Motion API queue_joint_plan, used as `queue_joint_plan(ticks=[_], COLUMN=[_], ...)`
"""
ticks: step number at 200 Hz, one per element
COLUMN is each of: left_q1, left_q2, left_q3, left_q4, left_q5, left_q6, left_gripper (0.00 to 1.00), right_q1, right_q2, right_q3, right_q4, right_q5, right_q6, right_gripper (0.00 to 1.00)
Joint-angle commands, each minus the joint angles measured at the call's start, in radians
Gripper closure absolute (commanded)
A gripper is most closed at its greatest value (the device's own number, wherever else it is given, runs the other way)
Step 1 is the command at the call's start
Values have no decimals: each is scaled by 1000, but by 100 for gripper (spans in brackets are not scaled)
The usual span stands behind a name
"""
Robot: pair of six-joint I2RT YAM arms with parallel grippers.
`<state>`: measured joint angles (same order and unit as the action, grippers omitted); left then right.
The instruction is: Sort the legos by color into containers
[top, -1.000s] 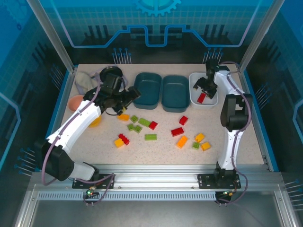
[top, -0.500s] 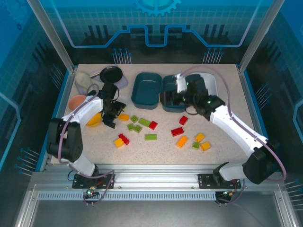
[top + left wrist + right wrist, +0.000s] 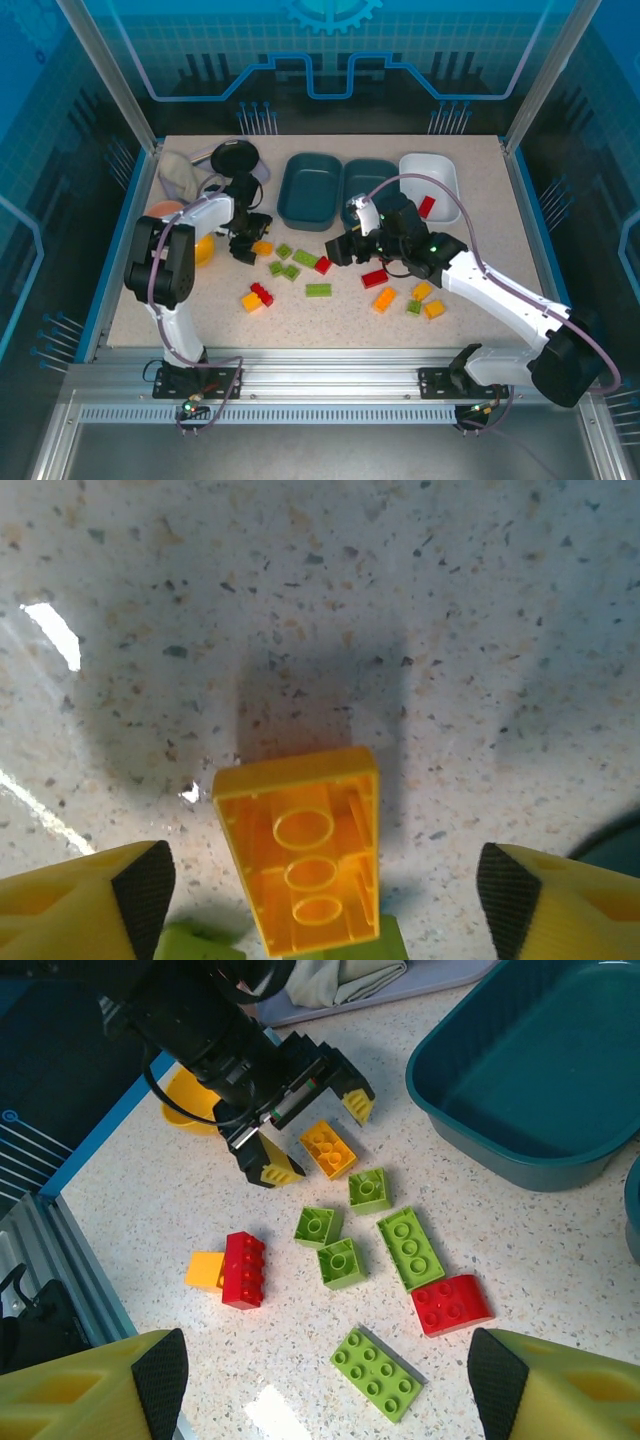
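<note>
My left gripper point(image 3: 246, 246) is low over the table and open, straddling an upturned orange brick point(image 3: 300, 850) without touching it. That orange brick point(image 3: 328, 1148) lies between the left gripper's fingers point(image 3: 268, 1165). My right gripper point(image 3: 336, 251) hovers open and empty above the scattered legos: several green bricks point(image 3: 410, 1248), a red rounded brick point(image 3: 451, 1305) and a red brick point(image 3: 243, 1269) against an orange one. More red point(image 3: 375, 278) and orange bricks point(image 3: 384, 299) lie to the right. Two teal trays point(image 3: 300, 195) point(image 3: 368, 190) hold nothing. The white tray point(image 3: 425, 175) holds a red brick point(image 3: 427, 206).
A black pan point(image 3: 236, 157), a grey cloth point(image 3: 178, 170), a pink cup point(image 3: 163, 212) and a yellow bowl point(image 3: 203, 255) crowd the far left by the left arm. A blue rail borders the table's left edge point(image 3: 110, 1125).
The right arm left the white tray, with a red brick lying in it, and swung to the table's middle. The left gripper dropped from near the teal tray to the orange brick.
</note>
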<state>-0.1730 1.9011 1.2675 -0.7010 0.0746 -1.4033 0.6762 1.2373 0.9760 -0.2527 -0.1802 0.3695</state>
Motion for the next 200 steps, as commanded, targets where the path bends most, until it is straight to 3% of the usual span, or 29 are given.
queue_joint_plan(ticks=[1, 39, 63, 89, 119, 156, 200], left_q1=[7, 7, 6, -6, -66, -128, -171], left_q2=[26, 27, -22, -101, -115, 33, 276], left_q3=[13, 10, -11, 27, 218, 479, 744], left_q4=[5, 14, 13, -32, -108, -148, -144], left_q5=[-2, -8, -38, -95, -185, -172, -93], left_q6=[-17, -1, 8, 72, 291, 480, 593], left_gripper=[32, 55, 64, 66, 65, 65, 62], right_q1=[16, 17, 16, -4, -60, -155, -255], right_q2=[-15, -2, -2, -17, -44, -22, 18], right_q3=[-10, 2, 9, 25, 3, -14, 4], right_q4=[-8, -19, -16, -11, 37, 90, 116], right_q5=[18, 17, 32, 68, 125, 135, 142], right_q6=[8, 14, 17, 30, 94, 194, 328], right_gripper=[24, 24, 24, 25, 24, 24, 23])
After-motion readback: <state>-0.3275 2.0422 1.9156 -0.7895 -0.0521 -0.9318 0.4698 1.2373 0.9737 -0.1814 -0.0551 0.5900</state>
